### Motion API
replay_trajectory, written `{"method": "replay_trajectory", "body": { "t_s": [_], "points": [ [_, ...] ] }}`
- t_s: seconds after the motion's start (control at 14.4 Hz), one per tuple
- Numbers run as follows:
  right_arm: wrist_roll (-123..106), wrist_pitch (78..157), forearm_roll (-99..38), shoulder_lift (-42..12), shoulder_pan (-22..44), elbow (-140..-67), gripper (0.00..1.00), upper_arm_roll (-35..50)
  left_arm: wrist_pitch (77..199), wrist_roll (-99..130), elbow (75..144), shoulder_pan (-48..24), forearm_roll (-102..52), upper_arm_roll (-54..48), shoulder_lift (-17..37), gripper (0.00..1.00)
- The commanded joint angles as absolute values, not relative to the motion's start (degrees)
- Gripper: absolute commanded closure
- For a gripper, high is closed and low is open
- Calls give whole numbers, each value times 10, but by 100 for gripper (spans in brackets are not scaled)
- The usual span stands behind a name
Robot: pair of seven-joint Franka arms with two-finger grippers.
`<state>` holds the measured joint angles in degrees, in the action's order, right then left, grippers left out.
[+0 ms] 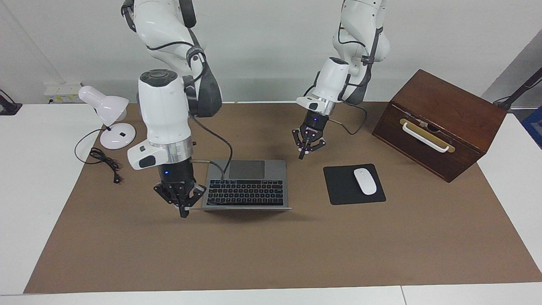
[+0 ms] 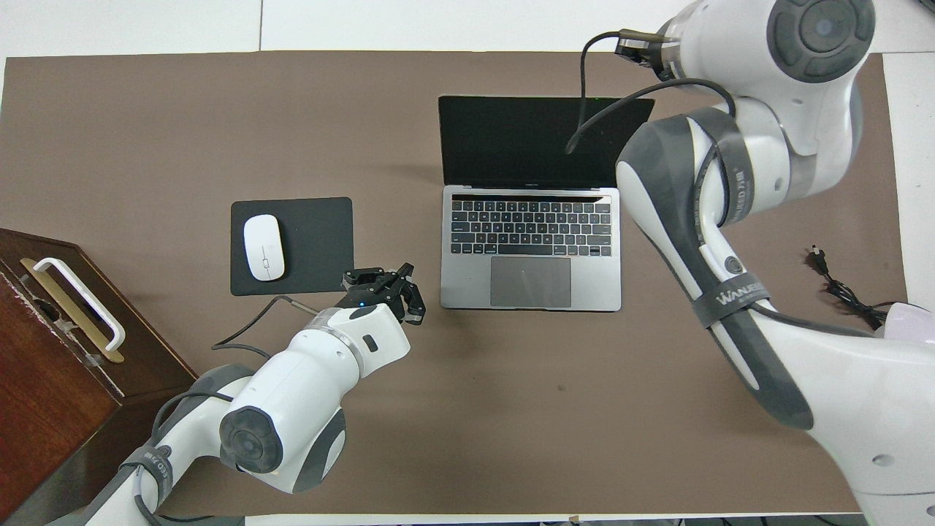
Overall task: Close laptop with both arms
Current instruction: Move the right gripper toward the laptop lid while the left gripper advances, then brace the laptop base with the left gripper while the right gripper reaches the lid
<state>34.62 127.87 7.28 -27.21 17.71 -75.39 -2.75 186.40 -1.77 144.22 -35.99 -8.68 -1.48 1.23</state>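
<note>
Nearest the robots, hanging in the upper middle of the facing view: left gripper (image 1: 307, 148) over bare brown mat (image 1: 271, 254), between the laptop's trackpad corner and the mouse pad (image 1: 345, 190); touching nothing and carrying nothing; its claw is closed.

Next, in the middle of both frames: MacBook-style laptop (image 1: 245, 186) lying flat on the mat, trackpad (image 2: 530, 281) toward the robots, black keyboard past it, lid (image 2: 511, 139) standing open at the edge farthest from them, seen nearly edge-on in the facing view.

Farthest out: right gripper (image 1: 183, 211) low at the lid's top corner toward the right arm's end, right against or just beside that edge; partly hidden under the arm in the overhead view; cannot tell how wide its claw stands or whether it has hold of the lid.

Judged for handling: rigid metal shell, thin lid, glass screen easily marked or cracked; light base, likely to slide on the mat if pushed sideways; hinge stiff enough to stand unaided. Best contact probably along the lid's top edge near both corners, on the metal back, not the glass; press down evenly from each end toward the keyboard, slowly near the close to avoid a slam.
</note>
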Motion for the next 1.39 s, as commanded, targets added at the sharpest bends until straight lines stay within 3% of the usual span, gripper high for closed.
{"method": "replay_trajectory", "body": {
  "t_s": [0.0,0.76,1.32],
  "points": [
    [391,1303,85,-273,185,-751,100,-26,1936,-26,1426,-388,-96,-6,75,100],
    [406,1443,163,-342,195,-701,100,-26,1997,-31,1403,-414,-96,-4,158,100],
    [421,1462,130,-438,181,-551,100,-21,1997,-51,1409,-421,-96,-4,168,100]
  ]
}}
